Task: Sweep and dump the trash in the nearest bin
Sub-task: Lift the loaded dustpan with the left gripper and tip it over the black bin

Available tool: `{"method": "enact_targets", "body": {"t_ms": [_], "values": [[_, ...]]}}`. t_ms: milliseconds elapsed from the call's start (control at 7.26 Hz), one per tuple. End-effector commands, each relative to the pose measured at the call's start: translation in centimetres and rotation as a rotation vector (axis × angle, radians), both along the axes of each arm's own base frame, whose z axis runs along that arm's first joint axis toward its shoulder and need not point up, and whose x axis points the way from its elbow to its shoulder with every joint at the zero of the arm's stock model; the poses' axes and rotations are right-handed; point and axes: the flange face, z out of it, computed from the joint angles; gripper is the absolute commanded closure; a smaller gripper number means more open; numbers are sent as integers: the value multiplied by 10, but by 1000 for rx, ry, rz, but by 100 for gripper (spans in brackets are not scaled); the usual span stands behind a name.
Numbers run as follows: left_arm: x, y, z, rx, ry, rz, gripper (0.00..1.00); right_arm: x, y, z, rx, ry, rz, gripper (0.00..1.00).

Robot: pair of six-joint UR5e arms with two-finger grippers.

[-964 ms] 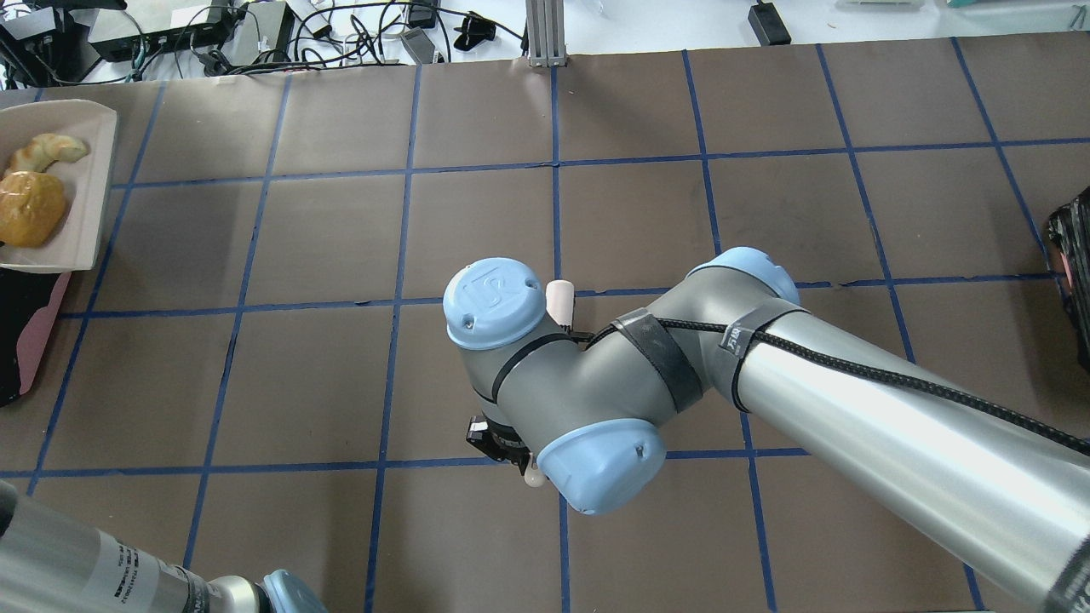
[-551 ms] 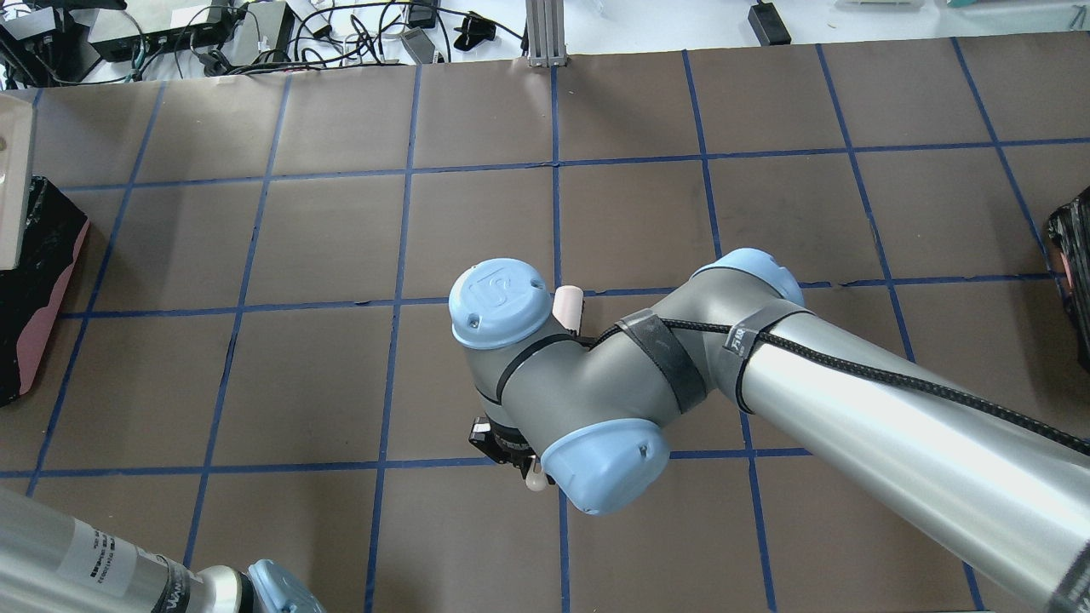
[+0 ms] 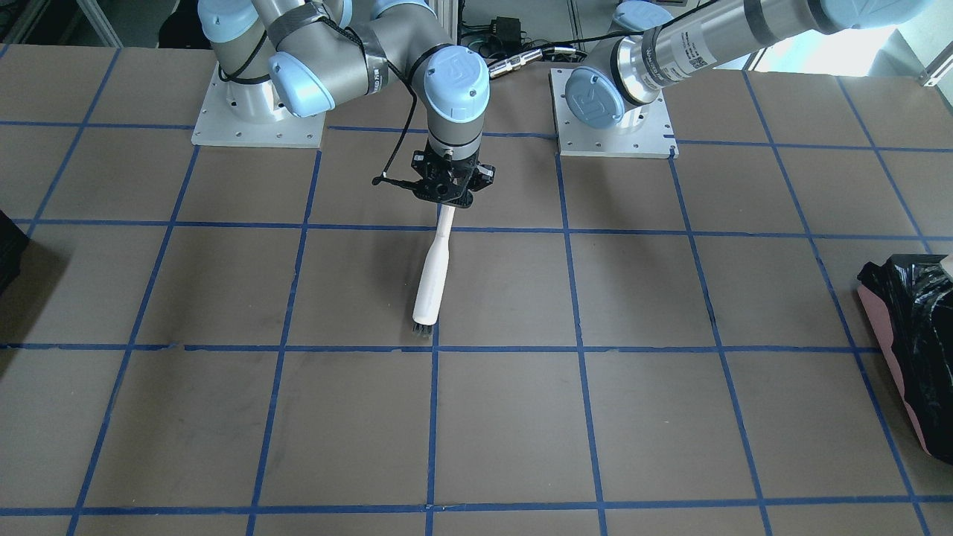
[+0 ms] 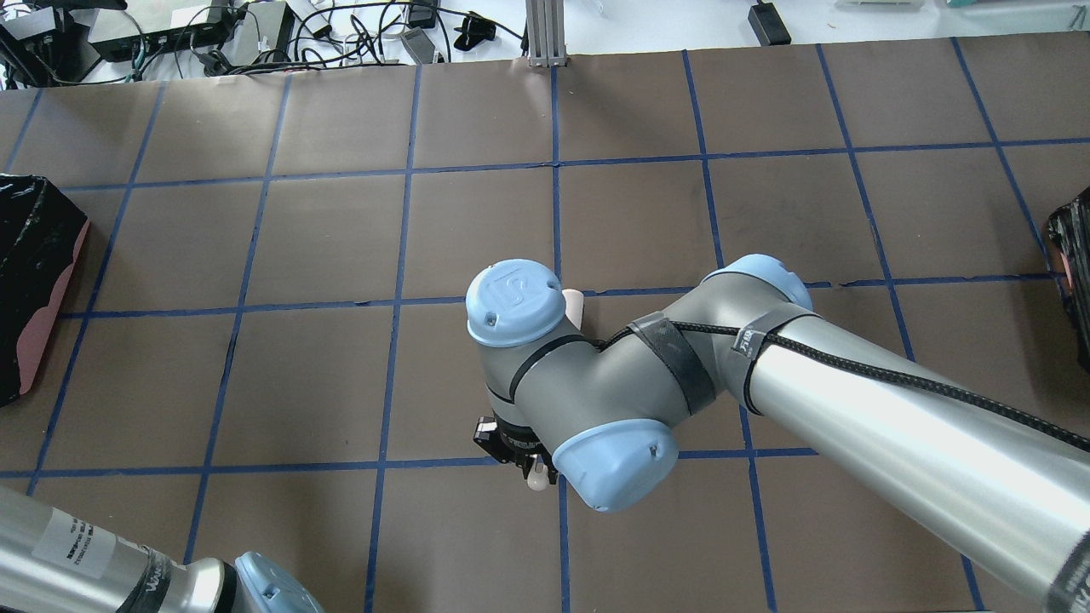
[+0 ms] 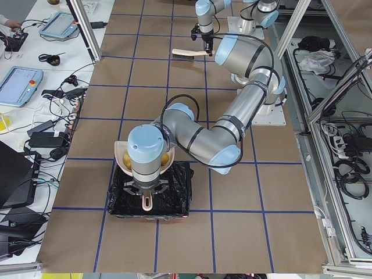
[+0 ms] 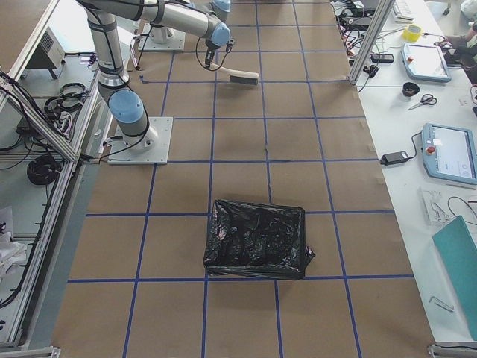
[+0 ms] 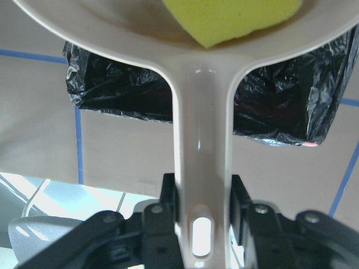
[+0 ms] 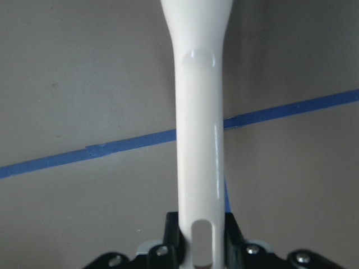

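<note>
The trash [image 7: 235, 19] is carried in the dustpan [image 7: 202, 129], which is held above the bin [image 5: 174, 200] at the table's [image 4: 477, 111] end on the robot's left. A second ago the pan, with the croissant and the roll in it, was seen at the left edge of the overhead view. Now it is gone from that view, and only the bin's corner is left there. From this it is judged that the sweeping is finished and the carry is nearly over. The tipping is not yet done, since the yellow block and two brownish pieces are seen in the pan. How far the pan's mouth lies over the bin's opening cannot be told.

The dustpan's handle is pinched by the left gripper [image 7: 202, 196], one of its fingers [image 7: 168, 196] being pressed on each side. The brush [image 3: 430, 283] is pinched at its handle end by the right gripper [image 3: 447, 186], with the bristles kept low at the table's middle, well apart from the bin.

The bin is set near the table's end, so little room is left beyond it. Bare brown table is seen on its other sides. A second bin [image 6: 257, 239] is seen at the far end.
</note>
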Motion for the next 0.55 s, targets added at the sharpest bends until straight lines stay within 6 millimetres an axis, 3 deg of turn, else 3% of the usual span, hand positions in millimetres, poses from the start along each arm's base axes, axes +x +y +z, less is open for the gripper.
{"method": "enact_targets", "body": {"t_ms": [0,276,413], "values": [[37,10,-14,-27,-76,-7,100,1,-2,0,-9,-15,-1,100],[57,7,-20,-76,-160,3,100,0,1,-3,-4,-10,18,100],[61,5,-10,-116,-225,3,100,-4,5,-9,6,-4,28,100]]}}
